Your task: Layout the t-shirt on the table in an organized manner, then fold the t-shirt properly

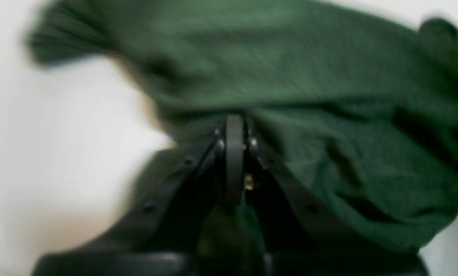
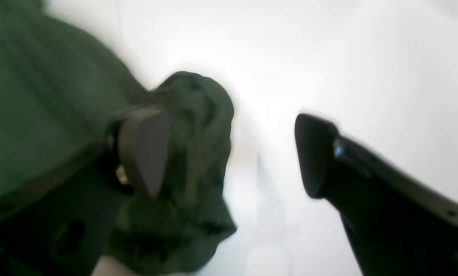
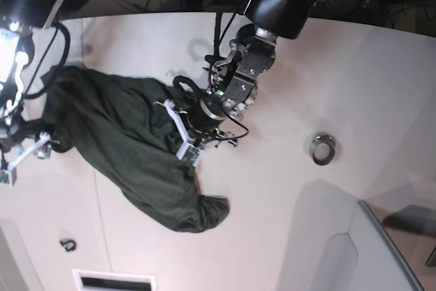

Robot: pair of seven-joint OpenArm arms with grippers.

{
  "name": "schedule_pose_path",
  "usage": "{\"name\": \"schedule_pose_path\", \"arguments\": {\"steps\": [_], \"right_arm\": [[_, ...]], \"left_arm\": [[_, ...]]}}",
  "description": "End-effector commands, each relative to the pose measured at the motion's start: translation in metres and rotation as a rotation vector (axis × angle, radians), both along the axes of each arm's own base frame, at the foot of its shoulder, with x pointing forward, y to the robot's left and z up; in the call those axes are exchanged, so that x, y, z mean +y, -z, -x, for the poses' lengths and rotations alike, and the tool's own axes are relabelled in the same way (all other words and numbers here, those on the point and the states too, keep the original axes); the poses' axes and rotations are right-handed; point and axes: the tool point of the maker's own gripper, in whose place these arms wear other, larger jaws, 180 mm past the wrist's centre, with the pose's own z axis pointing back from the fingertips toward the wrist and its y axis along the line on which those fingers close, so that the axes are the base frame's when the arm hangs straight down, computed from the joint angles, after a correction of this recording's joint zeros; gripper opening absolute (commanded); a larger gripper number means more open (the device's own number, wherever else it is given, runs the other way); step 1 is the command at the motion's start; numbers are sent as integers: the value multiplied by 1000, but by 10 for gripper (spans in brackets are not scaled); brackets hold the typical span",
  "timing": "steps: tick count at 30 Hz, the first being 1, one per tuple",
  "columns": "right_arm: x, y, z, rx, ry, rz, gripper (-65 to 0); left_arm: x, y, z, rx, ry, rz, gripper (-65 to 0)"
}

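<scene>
Motion blur smears both wrist views. The t-shirt (image 3: 129,155) lies bunched on the white worktop (image 3: 286,189), its folds hiding the left pincer (image 1: 234,126), clenched on cloth. The right pincer (image 2: 232,153) gapes, cloth draped against one finger (image 2: 144,149).

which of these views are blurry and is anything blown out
Left wrist view: motion-blurred all over, the t-shirt smeared, the table a soft white. Right wrist view: also soft, the table washed out to near-white glare; the right end effector has fuzzy edges. Base view: mostly sharp, but the arm at the left motion-blurred, and evenly lit, with soft shadows under the arms.
</scene>
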Motion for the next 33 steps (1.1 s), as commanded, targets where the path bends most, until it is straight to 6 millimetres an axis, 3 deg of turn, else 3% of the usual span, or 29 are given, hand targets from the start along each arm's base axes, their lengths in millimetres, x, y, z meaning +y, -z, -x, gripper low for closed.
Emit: {"name": "schedule_pose_path", "arguments": {"steps": [1,4,6,7,13,17,23,31,33], "right_arm": [[-9,0,-16,-20,9,-9,-162],[-27,36,-41,17,38,-80,-162],[-31,56,-45,56,56,-126,-162],[-30,63,-44,77,50,-143,-162],[4,85,-29,126,-59,-207,-162],[13,87,-25,116,-67,-211,-164],[12,51,-31,20,-95,-125,-164],[24,82,-36,80,-79,-215,-164],[16,83,-36,71,-71,-210,-164]], "left_arm": [[-2,3,-2,0,17,-7,-650],[2,33,16,79,47,-61,-650],[8,41,23,100,43,-70,-650],[19,52,35,127,36,-85,-650],[37,52,58,114,32,-91,-650],[47,46,49,98,-9,-83,-650],[57,48,46,104,-40,-85,-650],[69,51,47,107,-42,-106,-650],[74,56,53,117,-43,-117,-650]]}}
